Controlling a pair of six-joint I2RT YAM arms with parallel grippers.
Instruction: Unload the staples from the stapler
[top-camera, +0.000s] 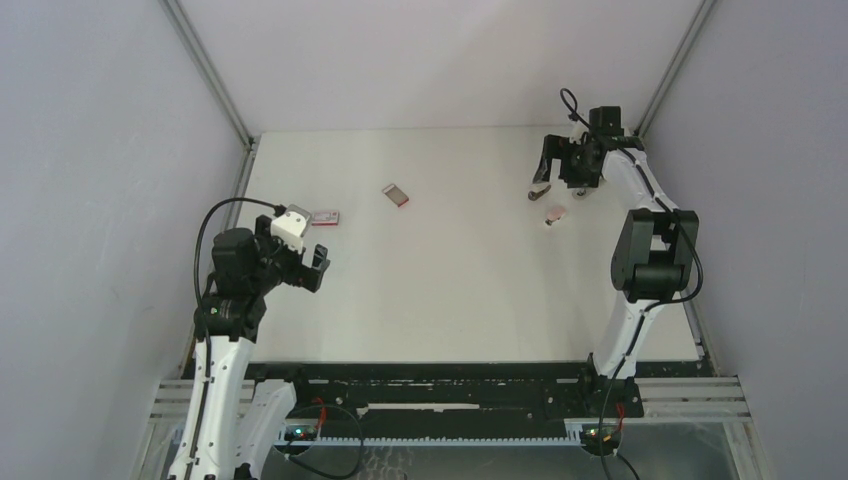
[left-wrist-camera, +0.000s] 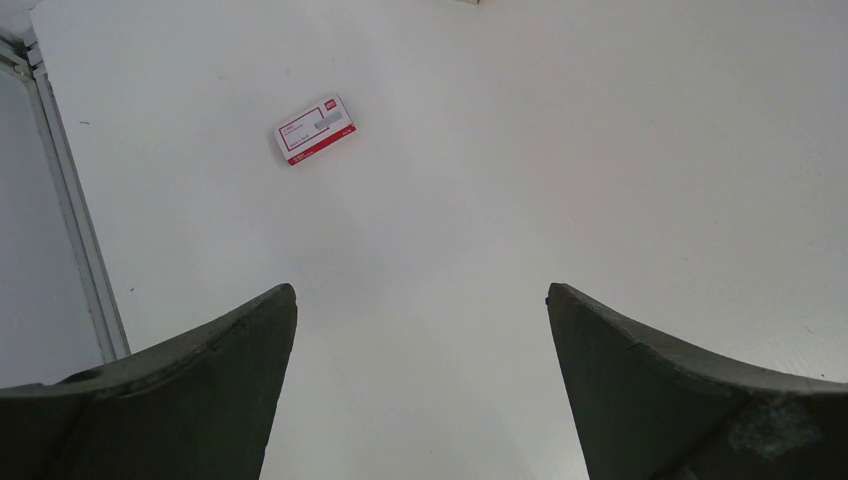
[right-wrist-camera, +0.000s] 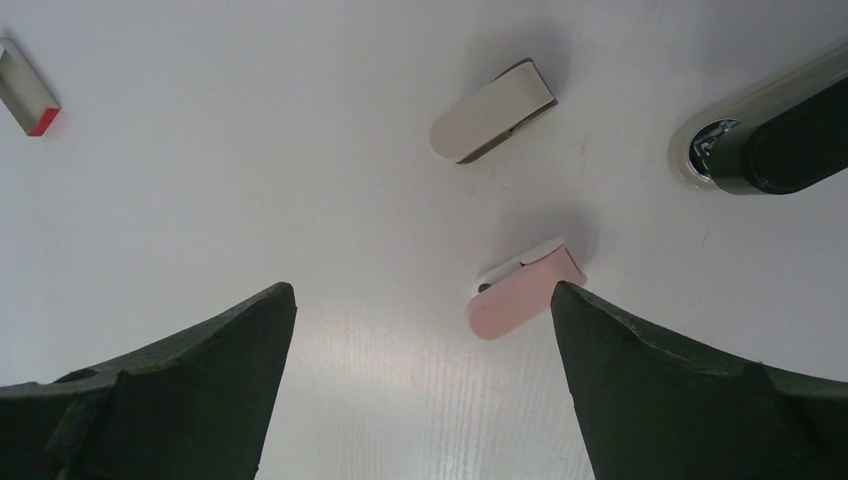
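Presently, right gripper (right-wrist-camera: 420, 300) hangs wide open and empty above three staplers: pink stapler (right-wrist-camera: 525, 290) nearest its fingers, beige stapler (right-wrist-camera: 492, 110) and dark stapler (right-wrist-camera: 790, 140) beyond. Staples cannot be made out. Left gripper (left-wrist-camera: 420, 295) spread open, empty, near red-and-white box (left-wrist-camera: 316, 129).

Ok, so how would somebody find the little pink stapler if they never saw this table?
Look at the far right corner of the white table, by the right arm's open claw. Three staplers lie there, and the pink stapler is closest to the claw. Nothing else there is pink: its neighbours are a beige stapler and a bigger black stapler.
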